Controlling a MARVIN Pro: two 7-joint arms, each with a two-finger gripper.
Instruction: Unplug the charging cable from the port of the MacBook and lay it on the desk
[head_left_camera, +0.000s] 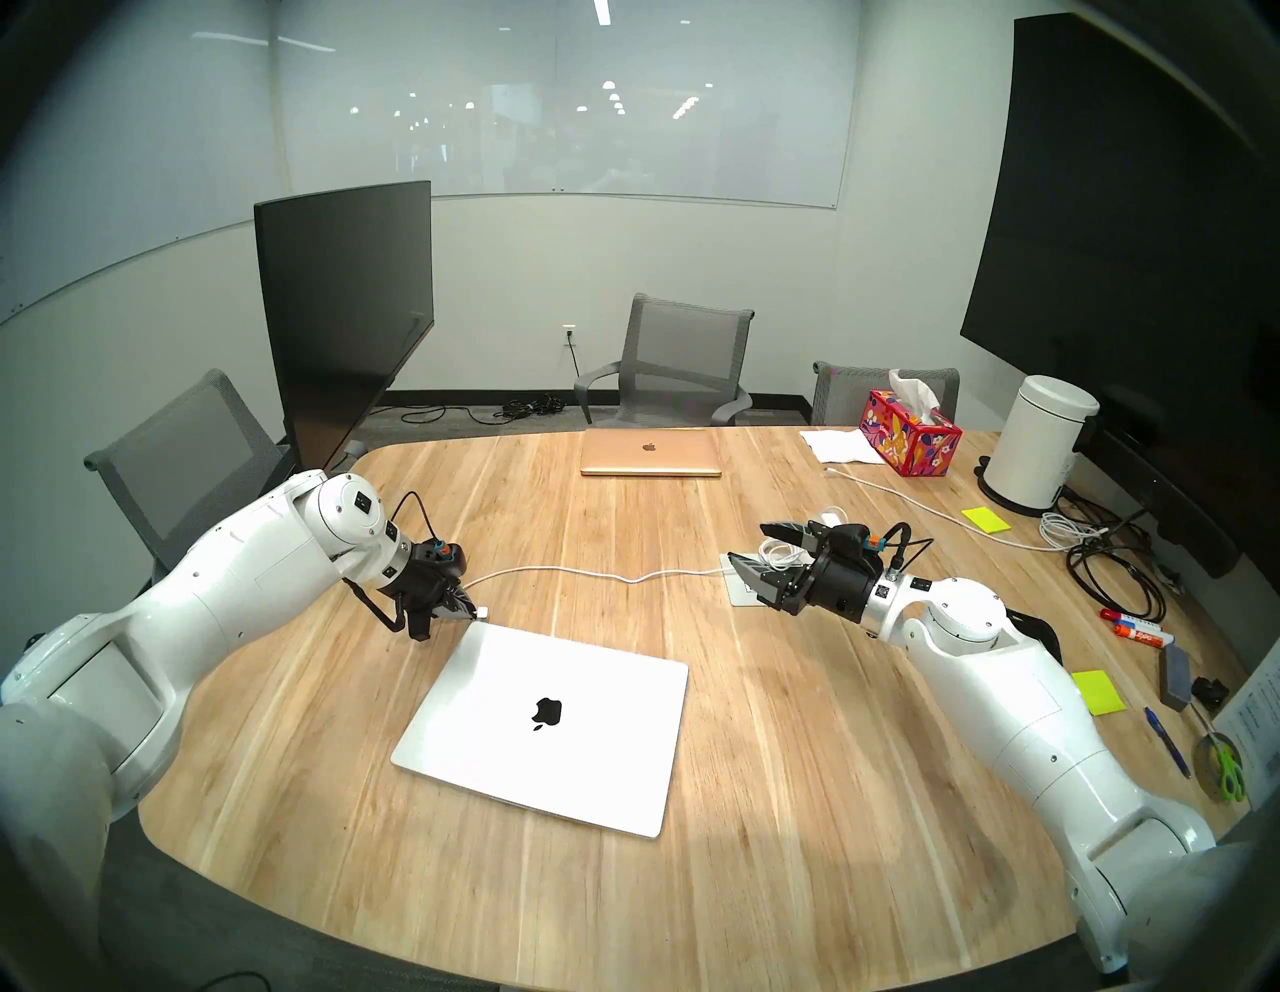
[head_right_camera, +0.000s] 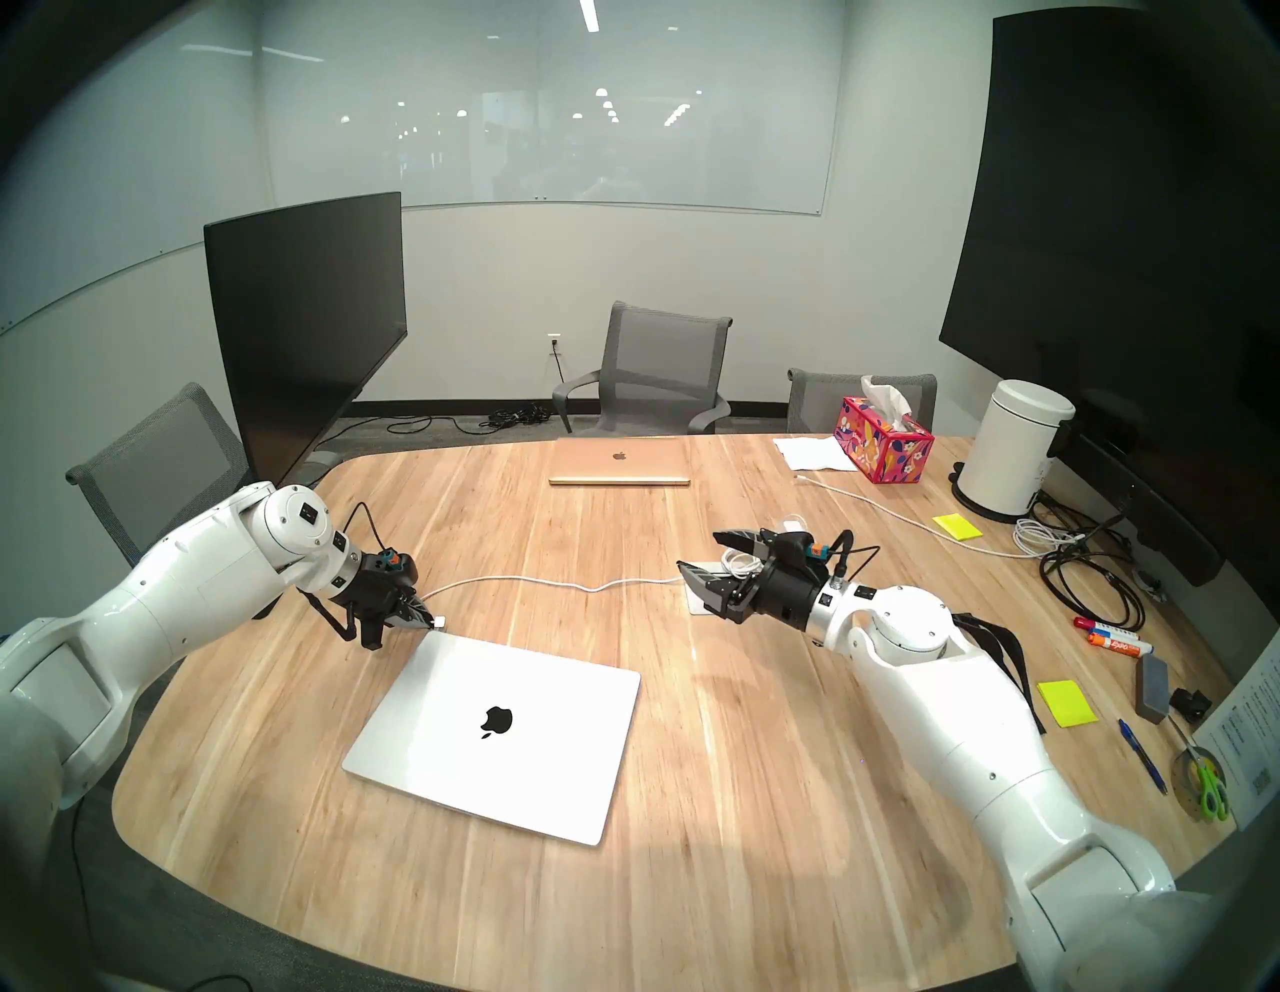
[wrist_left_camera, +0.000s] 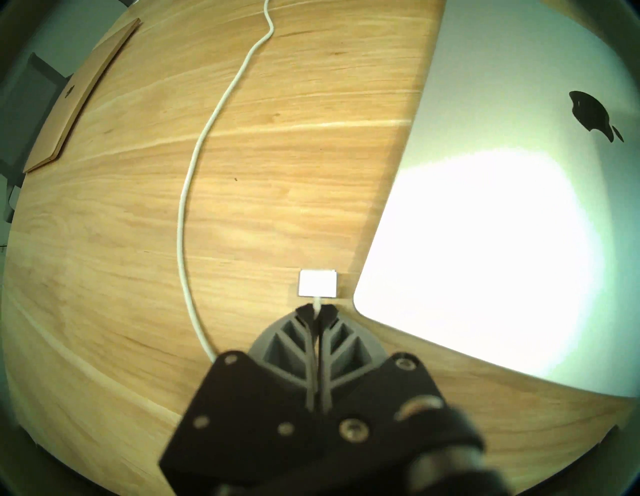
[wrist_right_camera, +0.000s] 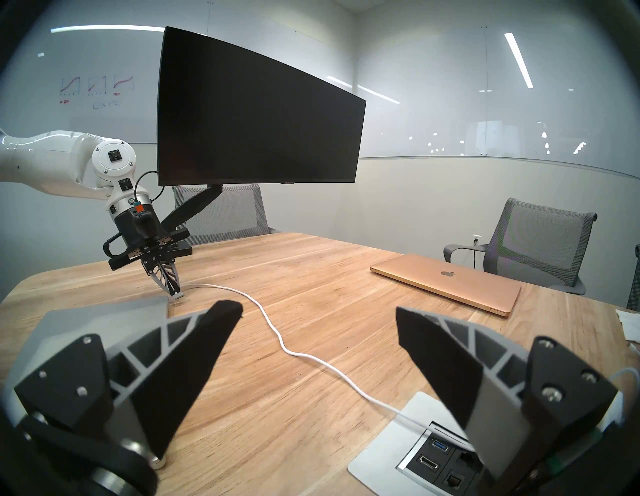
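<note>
Head stereo left: worktop (head_left_camera: 796, 762), light wood, rounded corners; MacBook (head_left_camera: 547, 720) closed, lying near the front centre, wide bare wood to its right and front. Left end effector (head_left_camera: 463, 608) clamped on the charging cable (head_left_camera: 589, 572) just behind its plug, the plug clear of the MacBook's far-left corner. Cord runs right across the bare worktop toward the right end effector (head_left_camera: 751, 547), fingers spread wide, holding nothing. Tissue box (head_left_camera: 909, 433) at the far right edge, white tissue standing out of its top; white canister (head_left_camera: 1035, 443) beside it, contents hidden. Head stereo right: same layout; rose-gold laptop (head_right_camera: 620, 461) closed at the far edge, well apart from the MacBook. Left wrist: plug (wrist_left_camera: 318, 283) beyond the closed fingertips (wrist_left_camera: 304, 313), just beside the MacBook's corner, not touching; whether it rests on the wood cannot be told. Right wrist: recessed socket panel (wrist_right_camera: 440, 460) set in the worktop, the cord entering it; open wood between the spread fingers.
</note>
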